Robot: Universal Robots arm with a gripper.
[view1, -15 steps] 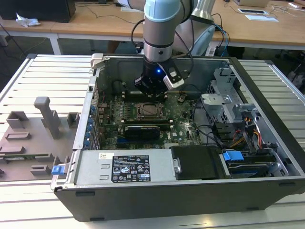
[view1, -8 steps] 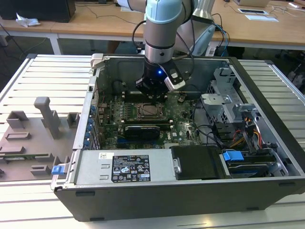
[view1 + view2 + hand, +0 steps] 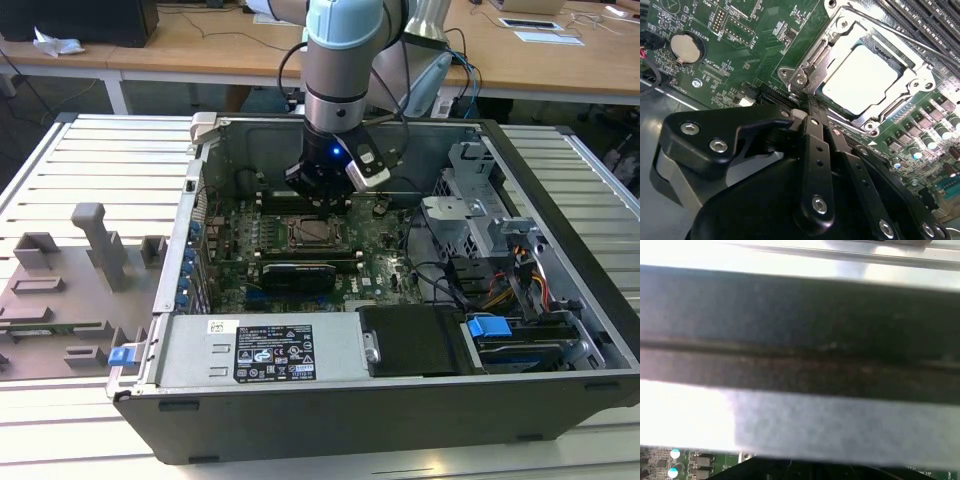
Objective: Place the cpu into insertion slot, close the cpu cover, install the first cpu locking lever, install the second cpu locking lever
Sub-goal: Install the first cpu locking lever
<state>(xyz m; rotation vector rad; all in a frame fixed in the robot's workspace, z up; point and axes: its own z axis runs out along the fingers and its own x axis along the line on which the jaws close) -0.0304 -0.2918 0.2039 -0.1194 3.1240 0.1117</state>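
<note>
Two locking levers likely left to secure. Check cpu (image 3: 862, 80) lies flat in insertion slot (image 3: 867, 122), near motherboard (image 3: 755, 45) centre, under lowered cpu cover (image 3: 840, 35). Keep jaws drawn together, gripping nothing visible, tips just beside slot corner. Press lever rod (image 3: 905, 32) evenly; avoid scraping board components.

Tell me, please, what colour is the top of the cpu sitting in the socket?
The cpu has a pale silver-grey metal top, best seen in the second wrist view.
</note>
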